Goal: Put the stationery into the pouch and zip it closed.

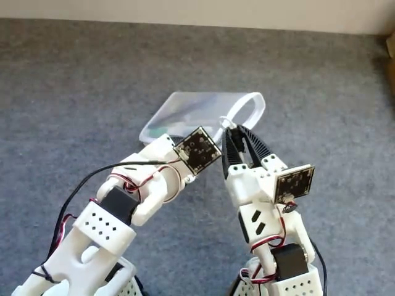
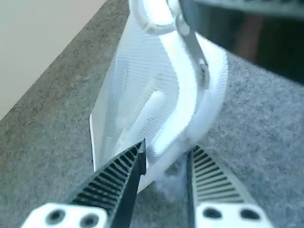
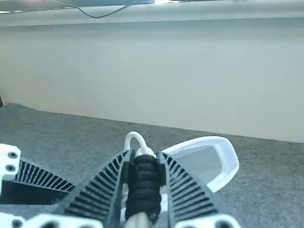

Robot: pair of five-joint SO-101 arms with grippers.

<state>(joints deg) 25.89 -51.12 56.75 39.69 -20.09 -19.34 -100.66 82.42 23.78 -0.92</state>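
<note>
As the clear pouch [image 1: 185, 111] lies on the grey table [image 1: 74, 92], my left gripper [image 2: 168, 148] pinches its near end, with a finger pressed to either side. My right gripper [image 3: 144, 154] is clamped on the black zipper pull [image 3: 143, 185] at the pouch's corner, beside its white loop [image 1: 250, 105]. Pale stationery [image 2: 147, 111] shows inside the pouch.

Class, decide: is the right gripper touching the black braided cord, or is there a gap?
Touching. In the right wrist view the right gripper has both jaws pressed against the black braided cord.
</note>
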